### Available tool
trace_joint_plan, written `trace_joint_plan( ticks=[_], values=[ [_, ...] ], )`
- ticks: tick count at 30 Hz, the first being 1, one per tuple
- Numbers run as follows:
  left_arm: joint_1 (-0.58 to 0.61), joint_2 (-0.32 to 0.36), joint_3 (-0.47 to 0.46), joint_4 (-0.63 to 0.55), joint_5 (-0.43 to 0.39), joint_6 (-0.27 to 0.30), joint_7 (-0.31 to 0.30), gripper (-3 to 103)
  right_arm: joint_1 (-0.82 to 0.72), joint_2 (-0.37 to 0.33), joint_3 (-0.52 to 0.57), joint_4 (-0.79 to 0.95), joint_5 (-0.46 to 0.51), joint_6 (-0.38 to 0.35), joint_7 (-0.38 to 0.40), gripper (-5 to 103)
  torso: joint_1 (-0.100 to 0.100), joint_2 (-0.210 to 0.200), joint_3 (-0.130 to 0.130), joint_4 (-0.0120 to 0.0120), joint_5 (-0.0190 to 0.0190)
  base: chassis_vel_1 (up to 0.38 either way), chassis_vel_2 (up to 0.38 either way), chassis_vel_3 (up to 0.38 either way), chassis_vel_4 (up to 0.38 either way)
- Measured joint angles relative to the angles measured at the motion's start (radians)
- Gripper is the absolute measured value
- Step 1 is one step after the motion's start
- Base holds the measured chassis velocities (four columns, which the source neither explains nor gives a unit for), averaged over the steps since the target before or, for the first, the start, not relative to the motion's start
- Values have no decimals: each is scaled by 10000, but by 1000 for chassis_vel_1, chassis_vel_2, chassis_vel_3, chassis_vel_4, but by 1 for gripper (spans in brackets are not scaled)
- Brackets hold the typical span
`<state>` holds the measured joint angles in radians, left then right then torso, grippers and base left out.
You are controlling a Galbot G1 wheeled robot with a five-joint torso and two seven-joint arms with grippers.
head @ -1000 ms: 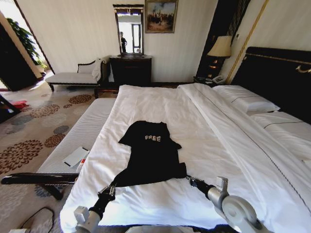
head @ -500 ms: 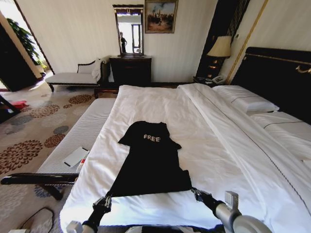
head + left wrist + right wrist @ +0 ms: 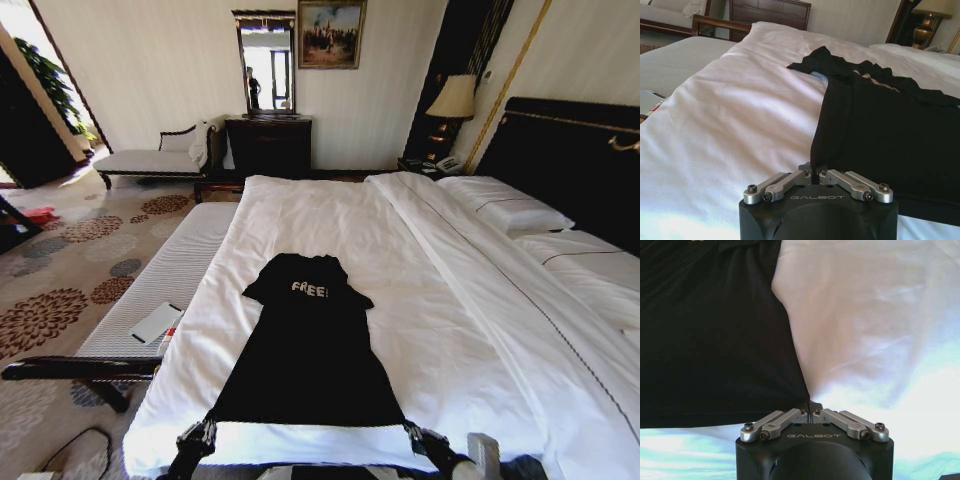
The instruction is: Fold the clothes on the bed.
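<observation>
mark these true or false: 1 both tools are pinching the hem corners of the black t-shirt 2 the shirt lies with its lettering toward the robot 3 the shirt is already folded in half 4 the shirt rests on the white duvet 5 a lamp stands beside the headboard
1. True: the left tool and the right tool are each shut on a hem corner of the black T-shirt.
2. False: the lettering sits at the far end, the hem nearest the robot.
3. False: the shirt lies spread flat at full length, sleeves out.
4. True: it lies on the white duvet of the bed.
5. True: a lamp stands next to the dark headboard.
</observation>
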<state>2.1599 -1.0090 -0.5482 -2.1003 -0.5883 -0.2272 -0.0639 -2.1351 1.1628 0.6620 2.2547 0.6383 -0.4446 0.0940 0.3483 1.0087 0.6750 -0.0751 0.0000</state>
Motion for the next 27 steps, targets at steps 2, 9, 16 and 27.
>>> trace_joint_plan(
  ticks=[2,9,16,27],
  values=[
    [-20,0,-21,0,-12,0,-9,2,-5,160,-136,-159,-262,205,12,0,0,0,0,0,0,0,0,0,0],
    [38,-21,-53,-84,16,3,-46,2,93,221,-239,-396,-359,349,117,0,0,0,2,0,1,0,0,0,0],
    [249,7,209,-61,326,-89,-150,2,243,42,-209,-403,-306,376,151,0,0,0,1,-1,1,0,0,0,0],
    [132,-76,310,7,619,-118,-450,25,245,140,-44,-122,-452,348,153,27,0,0,1,-1,0,0,0,0,0]
  ],
)
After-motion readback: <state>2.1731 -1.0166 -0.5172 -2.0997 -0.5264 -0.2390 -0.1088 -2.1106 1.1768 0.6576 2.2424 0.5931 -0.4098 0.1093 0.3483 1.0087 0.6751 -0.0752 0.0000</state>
